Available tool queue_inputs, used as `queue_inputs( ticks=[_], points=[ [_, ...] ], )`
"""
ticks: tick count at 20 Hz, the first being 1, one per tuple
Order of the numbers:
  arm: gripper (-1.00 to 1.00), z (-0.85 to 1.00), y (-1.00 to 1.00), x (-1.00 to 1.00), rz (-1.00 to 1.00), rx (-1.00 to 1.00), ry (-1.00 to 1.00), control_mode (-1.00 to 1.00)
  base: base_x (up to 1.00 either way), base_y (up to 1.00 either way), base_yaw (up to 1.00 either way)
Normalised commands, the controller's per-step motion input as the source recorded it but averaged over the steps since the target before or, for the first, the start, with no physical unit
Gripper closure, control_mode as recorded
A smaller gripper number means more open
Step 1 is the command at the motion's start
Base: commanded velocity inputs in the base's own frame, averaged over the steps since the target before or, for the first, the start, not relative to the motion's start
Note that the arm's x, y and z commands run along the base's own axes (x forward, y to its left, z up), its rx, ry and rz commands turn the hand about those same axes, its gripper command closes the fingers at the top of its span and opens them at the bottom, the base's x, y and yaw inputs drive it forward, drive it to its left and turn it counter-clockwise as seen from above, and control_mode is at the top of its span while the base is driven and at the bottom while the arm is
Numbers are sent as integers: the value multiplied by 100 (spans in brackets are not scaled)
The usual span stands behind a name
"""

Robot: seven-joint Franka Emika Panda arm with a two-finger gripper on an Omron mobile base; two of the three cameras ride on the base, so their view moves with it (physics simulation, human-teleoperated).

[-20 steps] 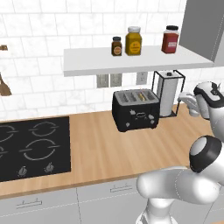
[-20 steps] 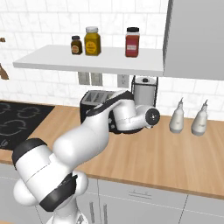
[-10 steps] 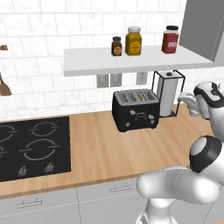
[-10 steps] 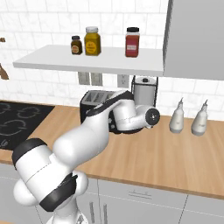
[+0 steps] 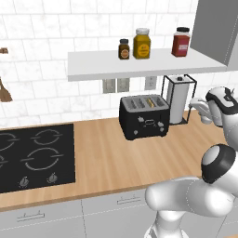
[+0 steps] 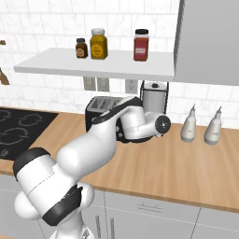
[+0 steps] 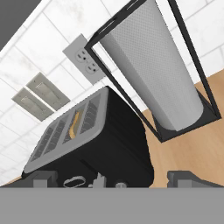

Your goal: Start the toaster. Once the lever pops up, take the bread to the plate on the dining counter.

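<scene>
Toaster (image 5: 144, 116): located on the wood worktop (image 5: 107, 158) against the tiled wall, just beside the paper towel holder (image 5: 179, 100) and below the wall shelf (image 5: 139, 65). Found the bread (image 7: 75, 124) seated down in one slot, with only its tan top edge visible from the hand view. Noted the gripper (image 7: 114, 179) hovering above and to the side of the toaster's front end, fingertips (image 7: 41, 178) spread wide apart, clamped on nothing and touching nothing. Compared against the preceding second: detected no shift of arm, fingers, toaster or bread; held the same pose throughout. Judged from this that the arm was waiting for the pop-up and that the first step, starting the toaster, was already done. Made out the right lever down on the front panel. Judged the next move to call for waiting until the lever pops up and then taking the bread, with care not to knock the paper towel holder close by. Left all carrying of the bread for after the pop-up
</scene>
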Motion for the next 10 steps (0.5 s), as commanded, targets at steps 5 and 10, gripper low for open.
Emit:
queue_inputs(
  ticks=[5, 10],
  points=[
    [-100, 0, 0, 0, 0, 0, 0, -100, 0, 0, 0],
    [-100, 0, 0, 0, 0, 0, 0, -100, 0, 0, 0]
  ],
)
